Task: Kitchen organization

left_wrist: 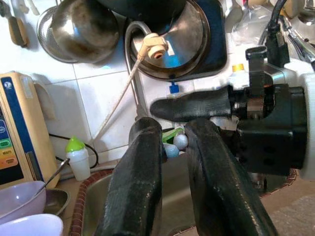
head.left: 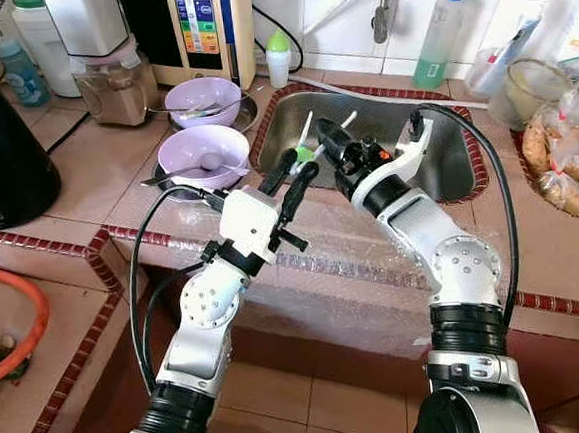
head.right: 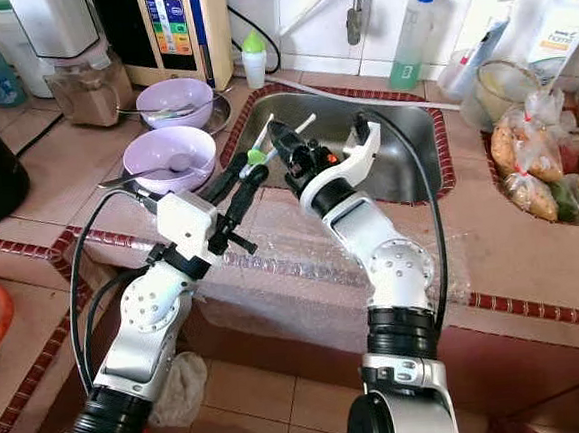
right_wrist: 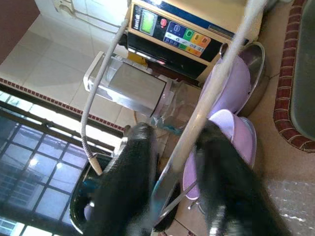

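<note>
Left eye view: left gripper (head.left: 316,139) held white-handled utensils (head.left: 306,130), handles pointing sinkward; right gripper just beside, jaws narrowly parted.

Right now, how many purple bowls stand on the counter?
2. One purple bowl sits near the sink's left rim; the other purple bowl sits behind it, closer to the wall. More may be hidden.

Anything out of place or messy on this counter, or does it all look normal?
One oddity: a sheet of clear plastic wrap lies crumpled over the counter edge in front of the sink, under both arms. Both grippers, left and right, meet over the sink rim around white sticks. The purple bowls hold spoons; nothing looks spilled.
</note>
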`<state>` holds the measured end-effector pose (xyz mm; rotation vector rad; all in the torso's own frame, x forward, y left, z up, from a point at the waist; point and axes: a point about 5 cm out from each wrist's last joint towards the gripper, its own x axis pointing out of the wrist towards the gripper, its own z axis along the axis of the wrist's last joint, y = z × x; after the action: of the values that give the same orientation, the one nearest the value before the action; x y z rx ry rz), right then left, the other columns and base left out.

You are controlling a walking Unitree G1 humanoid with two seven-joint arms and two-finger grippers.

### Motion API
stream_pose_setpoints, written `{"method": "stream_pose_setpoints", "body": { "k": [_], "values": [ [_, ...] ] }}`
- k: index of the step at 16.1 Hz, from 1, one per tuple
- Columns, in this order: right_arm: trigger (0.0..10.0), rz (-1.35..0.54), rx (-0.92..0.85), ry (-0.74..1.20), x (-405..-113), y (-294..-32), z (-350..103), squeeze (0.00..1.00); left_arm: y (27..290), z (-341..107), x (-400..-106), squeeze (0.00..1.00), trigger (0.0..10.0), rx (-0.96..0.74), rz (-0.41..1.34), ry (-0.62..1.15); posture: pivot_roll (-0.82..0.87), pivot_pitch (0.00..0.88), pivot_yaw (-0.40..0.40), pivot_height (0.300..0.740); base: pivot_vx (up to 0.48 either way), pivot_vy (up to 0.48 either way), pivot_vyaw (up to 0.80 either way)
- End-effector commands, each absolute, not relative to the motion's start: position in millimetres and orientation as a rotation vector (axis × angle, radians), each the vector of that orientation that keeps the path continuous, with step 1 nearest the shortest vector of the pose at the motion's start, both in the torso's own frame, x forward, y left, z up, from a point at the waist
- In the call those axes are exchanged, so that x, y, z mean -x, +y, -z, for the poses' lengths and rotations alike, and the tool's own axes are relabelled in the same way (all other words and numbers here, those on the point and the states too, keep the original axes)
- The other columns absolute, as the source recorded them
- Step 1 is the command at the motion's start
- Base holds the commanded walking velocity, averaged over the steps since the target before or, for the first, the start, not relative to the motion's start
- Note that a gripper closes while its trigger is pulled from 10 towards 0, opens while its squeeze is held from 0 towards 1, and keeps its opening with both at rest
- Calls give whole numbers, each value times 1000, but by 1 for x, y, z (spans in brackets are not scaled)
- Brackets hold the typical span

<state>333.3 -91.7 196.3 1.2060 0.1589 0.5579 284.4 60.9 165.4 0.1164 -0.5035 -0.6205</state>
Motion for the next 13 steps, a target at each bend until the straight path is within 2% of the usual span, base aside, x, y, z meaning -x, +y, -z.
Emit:
{"method": "stream_pose_setpoints", "body": {
  "k": [1,4,5,6,7,8,10,11,12,13],
  "values": [
    [0,-594,-1205,135,-336,-87,-207,0,54,-164,-282,0,2863,-135,663,-500,-95,0,8,740,0,0,0],
    [0,-586,-1209,122,-336,-91,-207,0,54,-163,-283,0,2745,-139,666,-498,-99,0,14,740,0,0,0],
    [0,-577,-1210,118,-336,-94,-206,0,54,-162,-284,0,3804,-143,667,-498,-103,0,17,740,0,0,0],
    [0,-572,-1209,114,-337,-95,-206,0,54,-162,-284,0,3922,-145,668,-497,-103,0,17,740,0,0,0],
    [0,-564,-1213,104,-337,-97,-207,0,54,-162,-285,0,5804,-152,672,-498,-104,0,18,740,0,0,0],
    [0,-563,-1210,98,-338,-99,-208,0,53,-162,-286,0,10000,-157,674,-499,-110,0,21,740,0,0,0],
    [0,-560,-1202,88,-338,-101,-209,0,53,-162,-288,0,10000,-164,674,-499,-113,0,26,740,0,0,0],
    [0,-552,-1195,80,-339,-103,-208,0,55,-162,-290,231,10000,-148,659,-491,-113,0,26,740,0,0,0],
    [0,-545,-1185,73,-339,-104,-208,0,56,-160,-291,1000,10000,-131,656,-477,-114,0,30,740,0,0,0],
    [0,-537,-1147,57,-339,-104,-209,0,59,-159,-292,1000,10000,-124,639,-474,-114,0,30,740,0,0,0]
  ]
}}
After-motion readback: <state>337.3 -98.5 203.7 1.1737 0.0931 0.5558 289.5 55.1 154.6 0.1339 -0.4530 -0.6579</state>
